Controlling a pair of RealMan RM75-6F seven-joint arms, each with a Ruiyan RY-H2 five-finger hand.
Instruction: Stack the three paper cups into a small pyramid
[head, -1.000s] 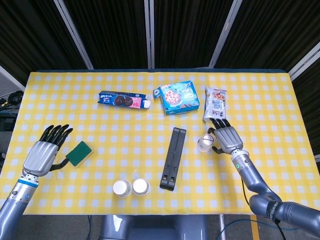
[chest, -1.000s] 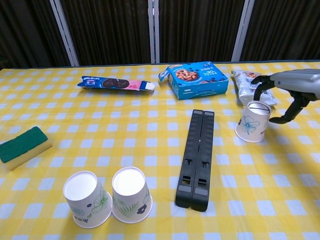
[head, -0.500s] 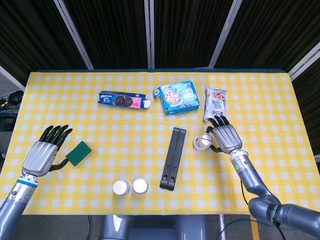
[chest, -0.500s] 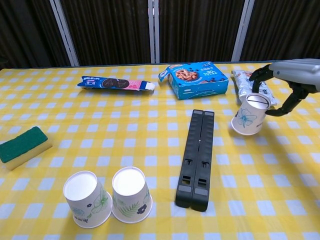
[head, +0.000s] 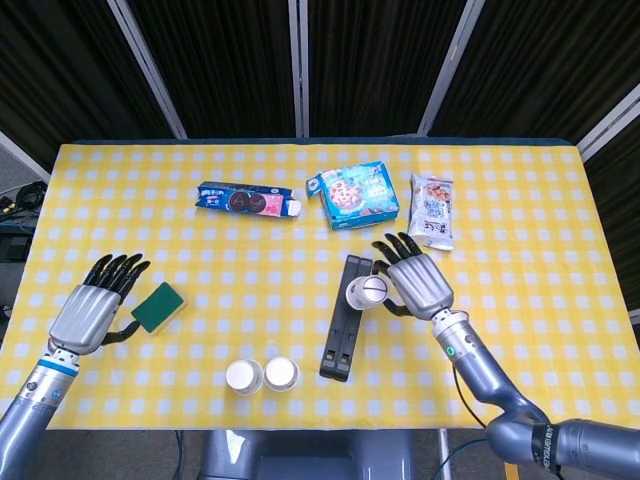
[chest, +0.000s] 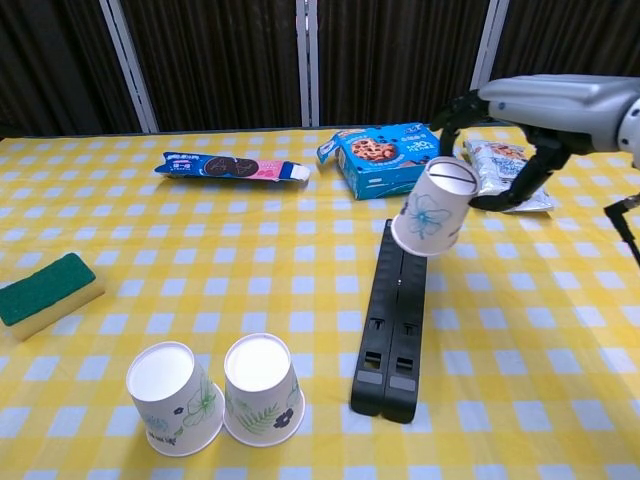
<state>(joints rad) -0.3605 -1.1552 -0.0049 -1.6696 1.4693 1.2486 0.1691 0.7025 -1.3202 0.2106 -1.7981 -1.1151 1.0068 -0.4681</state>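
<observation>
The right hand has its fingers wrapped round a paper cup w/ blue flower print, held upside down, tilted, up off the worktop and above the top end of the long black bar. In the head view the same cup sits between the hand's thumb and fingers, over the bar.

The other two cups stand upside down side by side, touching, at the near edge: left cup and right cup w/ leaf print. Both well apart from the held one.

The left hand hovers at the far left, fingers spread and holding nothing, thumb just beside the green sponge.

At the back: an Oreo-type cookie sleeve, a blue cookie box, a snack bag partly behind the right hand.
</observation>
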